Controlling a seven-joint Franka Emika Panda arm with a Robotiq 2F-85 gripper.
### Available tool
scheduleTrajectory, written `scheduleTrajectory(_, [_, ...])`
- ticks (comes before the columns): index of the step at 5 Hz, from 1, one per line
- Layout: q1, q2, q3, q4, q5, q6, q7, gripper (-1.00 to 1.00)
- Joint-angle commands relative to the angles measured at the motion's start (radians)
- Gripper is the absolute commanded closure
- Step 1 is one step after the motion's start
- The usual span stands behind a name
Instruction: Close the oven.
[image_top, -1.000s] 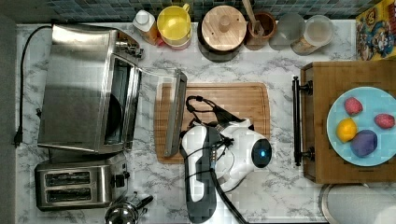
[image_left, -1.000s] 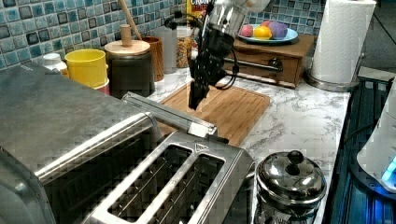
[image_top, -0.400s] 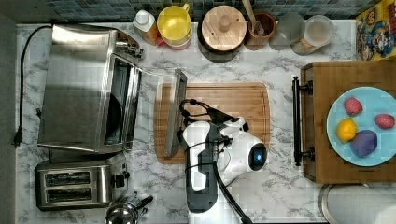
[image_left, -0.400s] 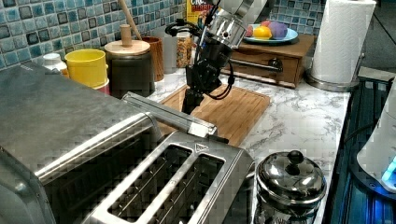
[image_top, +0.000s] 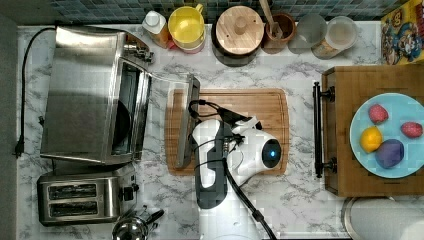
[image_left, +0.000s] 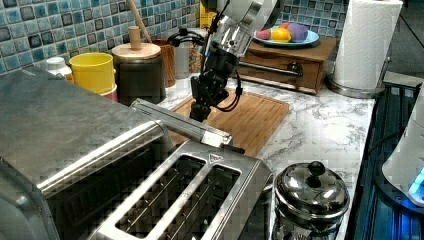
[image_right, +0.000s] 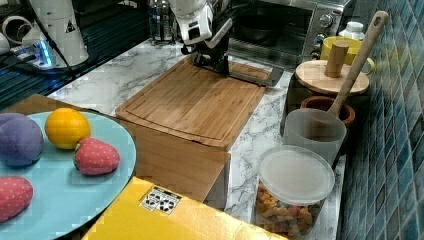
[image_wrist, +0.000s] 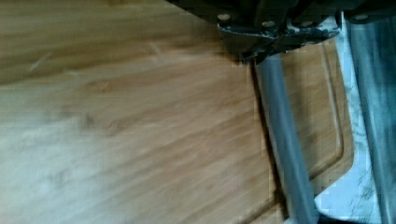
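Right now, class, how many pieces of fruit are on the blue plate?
4. On the plate in the top view: two red strawberries toward the top view's top and right, a yellow lemon and a purple plum below them. None looks hidden.

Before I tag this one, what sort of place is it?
Most likely a home kitchen counter: marble-pattern worktop, blue mosaic tile backsplash, a stainless-steel toaster oven and two-slot steel toaster.

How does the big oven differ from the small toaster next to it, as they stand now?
The oven is larger and boxy, and its front door hangs open over the cutting board. The toaster is smaller, with two open slots on top and no door. Both are shiny steel on the marble counter.
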Motion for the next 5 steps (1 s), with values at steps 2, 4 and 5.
scheduleTrajectory(2, [-0.034,-0.105,0.030,0.150,0.024,-0.223,-0.067,1.00])
scheduleTrajectory(4, [-0.001,-0.045,0.071,0.207,-0.038,-0.235,-0.031,1.00])
scheduleTrajectory(5, [0.002,-0.002,0.083,0.249,-0.075,-0.285,0.016,1.00])
